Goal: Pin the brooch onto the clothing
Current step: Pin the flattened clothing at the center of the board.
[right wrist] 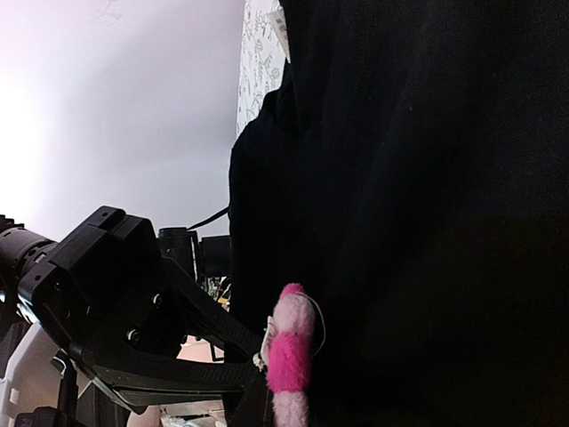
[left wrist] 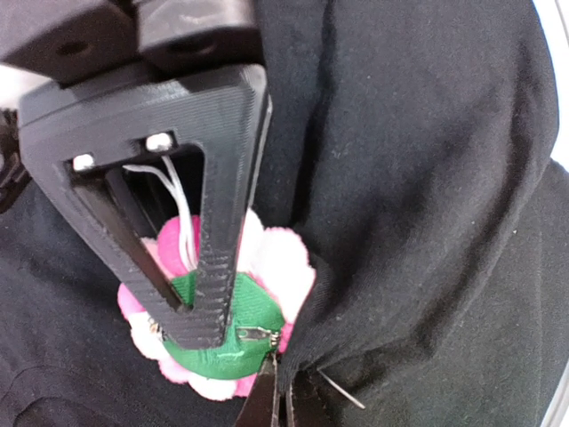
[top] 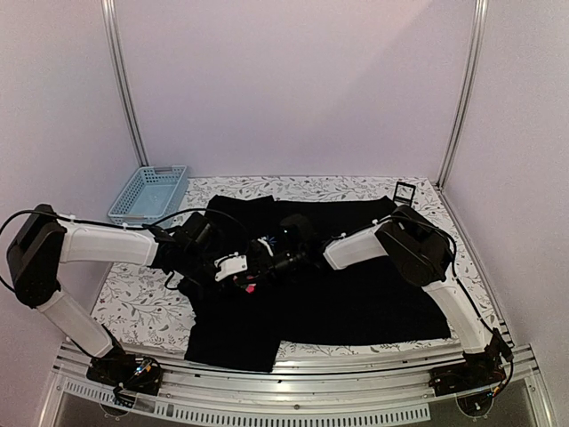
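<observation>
The clothing (top: 356, 285) is a black shirt spread over the table, with a fold lifted near its left end. Both arms meet there. The brooch (left wrist: 267, 258), pink and white petals with a green back and a metal clasp, is turned back-up against that fold. My right gripper (top: 269, 258) is shut on the brooch, one of its fingers (left wrist: 213, 267) lying across the green back. My left gripper (left wrist: 280, 405) is shut on the edge of the fold (left wrist: 307, 351) just below the clasp. The pin's thin tip (left wrist: 342, 391) pokes out of the fabric. In the right wrist view the brooch (right wrist: 289, 360) shows edge-on against the shirt (right wrist: 427, 222).
A light-blue basket (top: 149, 193) stands at the table's back left. A small black stand (top: 404, 189) sits at the back right. The patterned tabletop (top: 133, 302) shows around the shirt, and metal posts frame the back corners.
</observation>
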Controlling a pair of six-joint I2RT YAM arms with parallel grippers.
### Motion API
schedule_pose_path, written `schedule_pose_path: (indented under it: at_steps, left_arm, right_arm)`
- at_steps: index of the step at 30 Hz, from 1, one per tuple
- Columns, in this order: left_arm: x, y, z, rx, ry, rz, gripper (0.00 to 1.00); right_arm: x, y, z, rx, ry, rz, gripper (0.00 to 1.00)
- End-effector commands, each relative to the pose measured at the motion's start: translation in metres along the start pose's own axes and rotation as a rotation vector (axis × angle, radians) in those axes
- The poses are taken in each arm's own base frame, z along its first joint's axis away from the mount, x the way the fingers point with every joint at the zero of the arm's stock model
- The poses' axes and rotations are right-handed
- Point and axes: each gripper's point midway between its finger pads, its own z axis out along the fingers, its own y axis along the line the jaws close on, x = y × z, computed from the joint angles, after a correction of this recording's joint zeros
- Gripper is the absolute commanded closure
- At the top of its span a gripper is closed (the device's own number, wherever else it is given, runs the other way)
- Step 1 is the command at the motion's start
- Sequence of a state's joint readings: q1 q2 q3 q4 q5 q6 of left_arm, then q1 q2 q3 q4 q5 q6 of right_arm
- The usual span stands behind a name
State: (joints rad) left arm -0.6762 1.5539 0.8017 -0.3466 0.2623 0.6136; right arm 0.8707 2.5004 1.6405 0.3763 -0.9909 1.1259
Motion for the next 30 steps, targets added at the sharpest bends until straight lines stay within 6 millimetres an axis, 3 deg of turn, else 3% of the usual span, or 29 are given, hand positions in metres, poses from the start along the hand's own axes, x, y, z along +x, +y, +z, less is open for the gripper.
schedule_pose_path:
  at_steps: [1, 15, 23, 30]
  left_arm:
    - [-0.004, 0.004, -0.002, -0.030, -0.027, 0.016, 1.00]
    - [0.001, 0.000, -0.006, -0.012, -0.018, -0.004, 1.00]
    - [0.003, -0.006, -0.011, 0.005, -0.013, -0.002, 0.84]
    - [0.005, -0.018, -0.031, 0.072, -0.020, -0.019, 0.59]
  right_arm:
    - [0.026, 0.022, 0.009, -0.095, 0.117, -0.052, 1.00]
    - [0.056, 0.038, 0.004, -0.149, 0.202, -0.087, 1.00]
    - [0.055, 0.045, 0.004, -0.156, 0.201, -0.110, 1.00]
    - [0.054, 0.046, 0.003, -0.161, 0.191, -0.110, 1.00]
